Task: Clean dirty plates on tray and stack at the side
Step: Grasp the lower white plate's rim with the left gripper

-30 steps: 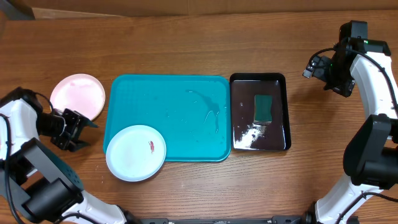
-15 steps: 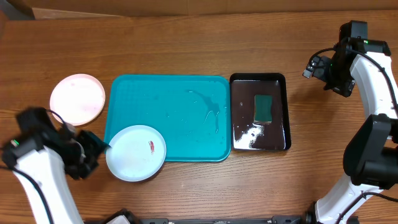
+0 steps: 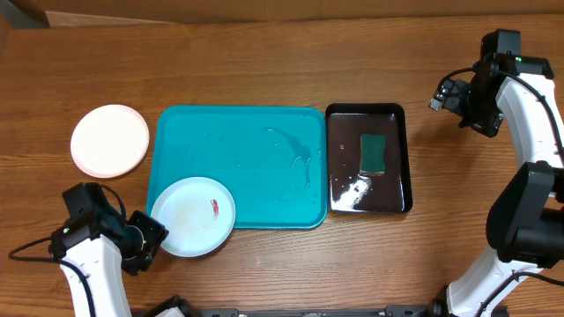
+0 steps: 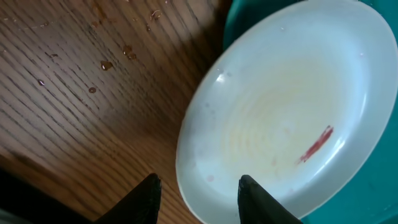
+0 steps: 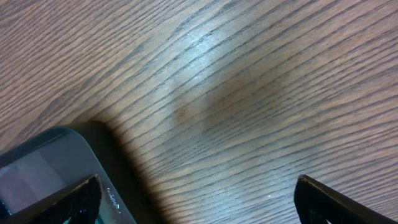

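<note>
A white plate (image 3: 192, 216) with a small red smear (image 3: 214, 207) lies on the front left corner of the turquoise tray (image 3: 256, 123), overhanging its edge. My left gripper (image 3: 148, 239) is open at the plate's front left rim. In the left wrist view one finger (image 4: 144, 200) is over the wood and the other (image 4: 256, 200) is over the plate (image 4: 280, 112), with the rim between them. A pale pinkish plate (image 3: 110, 140) lies on the table left of the tray. My right gripper (image 3: 445, 92) is open and empty, far right.
A glossy black tray (image 3: 397, 132) right of the turquoise one holds a green sponge (image 3: 373, 152) and white foam (image 3: 352, 192). Its corner (image 5: 37, 168) shows in the right wrist view. Water streaks (image 3: 295, 154) lie on the turquoise tray. Droplets (image 4: 106, 64) dot the wood.
My left arm has swung from beside the pale plate at the left toward the table's front, and its open gripper now sits at the white plate's rim. The right arm has not moved.
</note>
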### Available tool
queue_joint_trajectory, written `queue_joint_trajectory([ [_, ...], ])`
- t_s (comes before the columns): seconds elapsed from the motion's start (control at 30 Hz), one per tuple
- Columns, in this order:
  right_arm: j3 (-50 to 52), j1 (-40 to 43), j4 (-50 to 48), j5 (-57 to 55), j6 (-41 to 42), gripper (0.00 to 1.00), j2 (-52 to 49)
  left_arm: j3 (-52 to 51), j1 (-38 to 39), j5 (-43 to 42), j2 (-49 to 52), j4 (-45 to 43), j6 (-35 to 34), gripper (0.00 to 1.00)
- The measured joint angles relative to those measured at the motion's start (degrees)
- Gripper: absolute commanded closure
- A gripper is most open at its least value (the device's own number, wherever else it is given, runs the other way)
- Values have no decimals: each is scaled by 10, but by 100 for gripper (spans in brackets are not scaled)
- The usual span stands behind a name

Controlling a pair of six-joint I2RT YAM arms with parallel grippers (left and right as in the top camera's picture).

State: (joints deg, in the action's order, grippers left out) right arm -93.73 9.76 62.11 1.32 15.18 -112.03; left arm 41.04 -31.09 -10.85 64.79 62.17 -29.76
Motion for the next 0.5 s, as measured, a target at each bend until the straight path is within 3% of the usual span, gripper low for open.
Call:
queue_joint_trajectory([
  [0.17, 0, 0, 0, 0, 0, 0, 0, -11, 0, 2, 29, -9, -7, 69],
  [0.5, 0, 0, 0, 0, 0, 0, 0, -14, 0, 14, 86, -12, -5, 70],
])
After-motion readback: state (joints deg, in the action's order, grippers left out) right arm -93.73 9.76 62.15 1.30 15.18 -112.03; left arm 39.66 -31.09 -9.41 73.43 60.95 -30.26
